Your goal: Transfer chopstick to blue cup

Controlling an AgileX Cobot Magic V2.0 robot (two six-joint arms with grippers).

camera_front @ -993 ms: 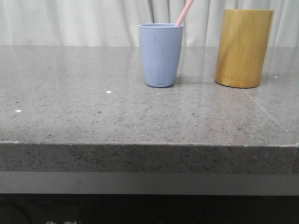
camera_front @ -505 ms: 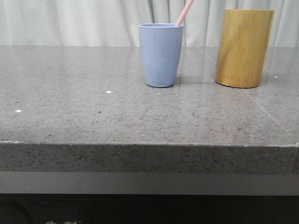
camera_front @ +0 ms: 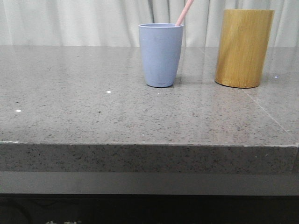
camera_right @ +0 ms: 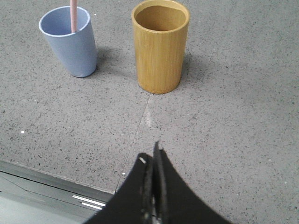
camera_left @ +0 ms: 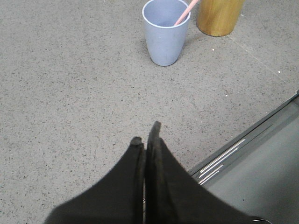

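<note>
Thin pale pink chopstick [camera_front: 184,12] leans inside matte pale blue-grey plastic cup [camera_front: 160,55] on speckled grey stone table [camera_front: 93,112], w/ yellow-brown bamboo cylinder holder [camera_front: 243,48] beside it; left gripper [camera_left: 145,140] & right gripper [camera_right: 151,161] both pressed together, empty, well apart from cup.

Matte black claw [camera_left: 145,140] with flat tapering fingers [camera_right: 159,163].

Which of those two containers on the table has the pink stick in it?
The blue cup, the shorter one on the left. The chopstick leans out over its rim; the taller bamboo holder looks empty.
</note>
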